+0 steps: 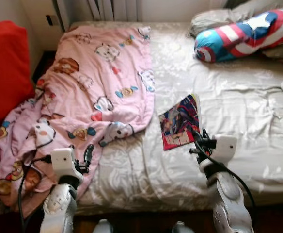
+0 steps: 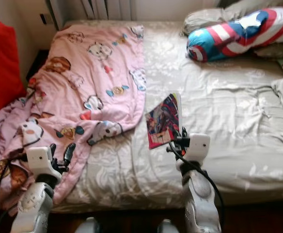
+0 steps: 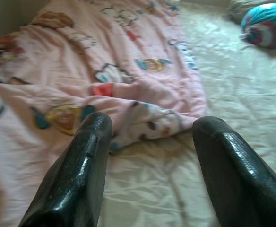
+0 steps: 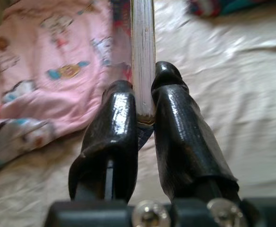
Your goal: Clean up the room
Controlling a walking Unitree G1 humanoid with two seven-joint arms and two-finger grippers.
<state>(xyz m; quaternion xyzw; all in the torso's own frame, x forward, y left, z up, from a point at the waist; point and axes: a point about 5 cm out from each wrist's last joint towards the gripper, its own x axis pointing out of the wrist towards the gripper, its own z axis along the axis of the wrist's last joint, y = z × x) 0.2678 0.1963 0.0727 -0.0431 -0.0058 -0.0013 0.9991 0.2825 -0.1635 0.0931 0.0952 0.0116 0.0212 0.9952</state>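
Observation:
A colourful comic book (image 1: pixel 179 122) is held up at a tilt over the middle of the bed. My right gripper (image 1: pixel 197 137) is shut on its near corner; in the right wrist view the book's white page edge (image 4: pixel 143 56) is pinched between the two black fingers (image 4: pixel 115 127). A pink cartoon blanket (image 1: pixel 90 92) lies rumpled over the bed's left half and spills off the near left edge. My left gripper (image 1: pixel 87 156) hovers open over the blanket's near edge, its fingers (image 3: pixel 83 161) spread with nothing between them.
The bed has a wrinkled beige sheet (image 1: pixel 228 97). A red, white and blue striped bolster (image 1: pixel 245 34) and grey pillows (image 1: pixel 214 19) lie at the far right. A red cushion (image 1: pixel 3 68) stands at the left. Dark wooden floor (image 1: pixel 146 223) runs along the near edge.

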